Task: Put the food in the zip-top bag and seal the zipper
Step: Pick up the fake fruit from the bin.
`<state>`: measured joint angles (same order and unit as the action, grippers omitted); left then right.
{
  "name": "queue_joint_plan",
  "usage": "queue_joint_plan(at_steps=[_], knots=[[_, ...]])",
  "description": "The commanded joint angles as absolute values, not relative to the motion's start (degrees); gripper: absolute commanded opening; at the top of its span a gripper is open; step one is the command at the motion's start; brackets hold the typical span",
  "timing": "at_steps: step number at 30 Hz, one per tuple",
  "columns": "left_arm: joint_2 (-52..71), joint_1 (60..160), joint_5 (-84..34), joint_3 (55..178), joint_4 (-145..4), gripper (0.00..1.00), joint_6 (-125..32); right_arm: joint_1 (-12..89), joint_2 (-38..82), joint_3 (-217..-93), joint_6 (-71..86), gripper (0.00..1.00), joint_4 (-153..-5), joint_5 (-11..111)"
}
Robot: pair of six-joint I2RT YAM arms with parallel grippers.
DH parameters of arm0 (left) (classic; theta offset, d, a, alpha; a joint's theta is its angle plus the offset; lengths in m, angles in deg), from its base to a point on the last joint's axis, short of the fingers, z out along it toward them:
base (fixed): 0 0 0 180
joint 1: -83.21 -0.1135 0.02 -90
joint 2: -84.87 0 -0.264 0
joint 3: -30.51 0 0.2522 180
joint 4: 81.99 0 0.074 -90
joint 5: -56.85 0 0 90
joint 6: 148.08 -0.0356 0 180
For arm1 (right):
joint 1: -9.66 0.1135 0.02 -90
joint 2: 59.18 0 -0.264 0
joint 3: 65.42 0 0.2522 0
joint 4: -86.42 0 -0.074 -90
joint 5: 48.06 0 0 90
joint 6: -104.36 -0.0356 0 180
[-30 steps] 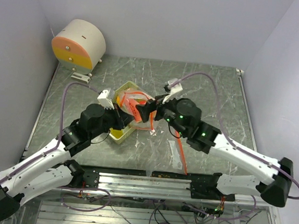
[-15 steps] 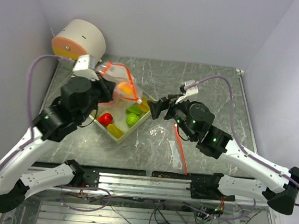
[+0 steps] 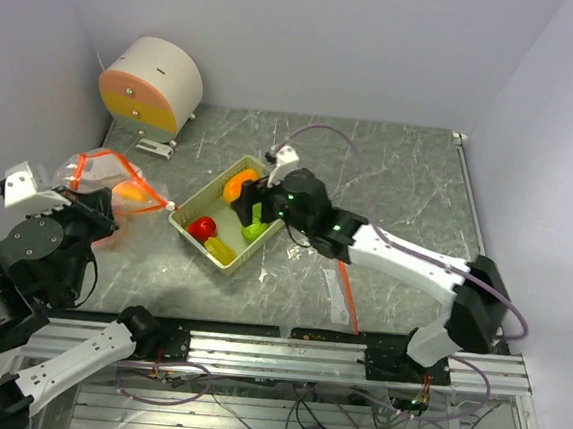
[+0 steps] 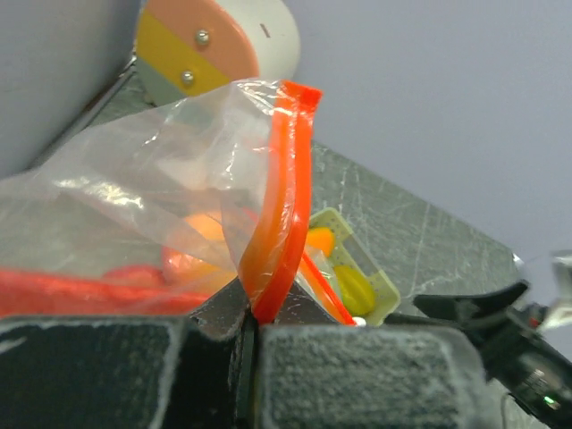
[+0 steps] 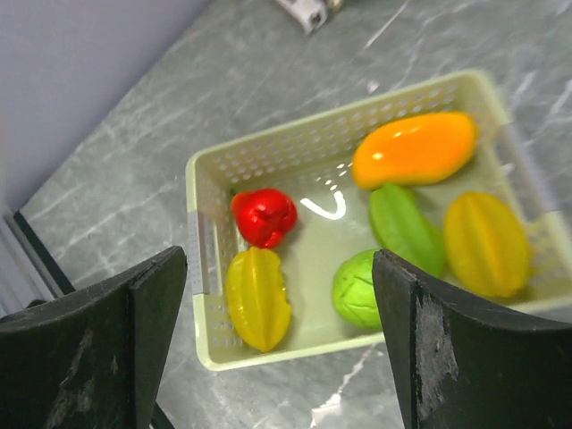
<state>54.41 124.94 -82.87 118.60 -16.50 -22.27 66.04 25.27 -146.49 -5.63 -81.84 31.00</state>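
A clear zip-top bag (image 3: 114, 181) with an orange-red zipper hangs at the far left of the table. My left gripper (image 4: 253, 315) is shut on its zipper rim (image 4: 281, 206). Orange and pink food (image 4: 192, 246) shows through the bag's film. More food lies in the pale tray (image 5: 268, 161): an orange mango (image 5: 413, 149), a red piece (image 5: 264, 215), a yellow starfruit (image 5: 257, 298), a round green piece (image 5: 357, 288), a long green piece (image 5: 405, 225) and another yellow one (image 5: 487, 243). My right gripper (image 5: 286, 349) hovers open above the tray's right part, holding nothing.
A white drum with an orange-and-yellow face (image 3: 152, 84) stands at the back left. A flat clear plastic piece with an orange strip (image 3: 345, 290) lies on the table to the right of the tray (image 3: 187, 228). Pale walls close in on three sides.
The left arm swung the bag from over the tray up and out to the far left. The right gripper came left over the tray and its jaws narrowed a little.
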Motion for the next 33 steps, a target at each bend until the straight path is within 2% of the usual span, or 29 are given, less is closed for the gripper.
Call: queue_joint_plan(at_steps=[1, 12, 25, 29, 31, 33], knots=[[56.6, 125.0, -87.6, 119.8, -10.6, 0.07, -21.9, 65.8, 34.8, -151.9, -9.7, 0.83, -82.4, 41.1], [60.4, 125.1, -84.4, 118.8, -9.2, 0.07, -22.7, 65.7, 58.0, -164.6, -11.3, 0.87, -83.5, 49.8], [62.3, 125.1, -83.9, 118.3, -7.4, 0.07, -22.8, 67.7, 70.5, -172.9, -7.9, 0.88, -81.0, 43.8], [62.7, 125.2, -84.0, 118.6, -6.9, 0.07, -22.7, 68.1, 72.0, -173.7, -6.8, 0.78, -80.3, 41.8], [63.0, 125.2, -84.2, 118.7, -6.6, 0.07, -22.6, 68.2, 72.4, -173.6, -6.5, 0.70, -80.7, 41.7], [63.1, 125.2, -84.4, 118.7, -6.2, 0.07, -22.4, 68.3, 72.1, -172.9, -6.5, 0.57, -81.4, 41.1]])
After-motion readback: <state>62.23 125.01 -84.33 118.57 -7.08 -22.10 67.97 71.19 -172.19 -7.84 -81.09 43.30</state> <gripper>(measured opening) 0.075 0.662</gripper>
